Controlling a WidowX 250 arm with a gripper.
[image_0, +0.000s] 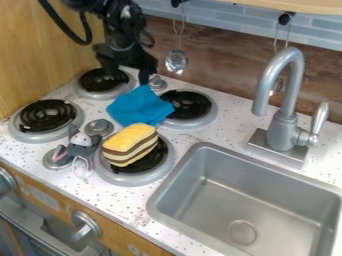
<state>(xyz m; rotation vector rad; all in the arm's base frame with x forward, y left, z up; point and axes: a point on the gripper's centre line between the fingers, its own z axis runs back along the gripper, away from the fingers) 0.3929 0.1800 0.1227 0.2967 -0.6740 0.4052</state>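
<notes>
Where the gripper (143, 80) hangs, open or closed I cannot tell, a plain bright-blue cloth (137, 106) rises to a peak, its near-right edge overlapping the far-right burner (204, 117).

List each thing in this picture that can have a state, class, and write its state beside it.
Gripper: at the cloth's raised tip
Blue cloth: bunched up, partly over a burner
Burners: dark, no glow
Striped toy cake: resting on a burner
Faucet: no water running
Metal ladle: hanging
</notes>
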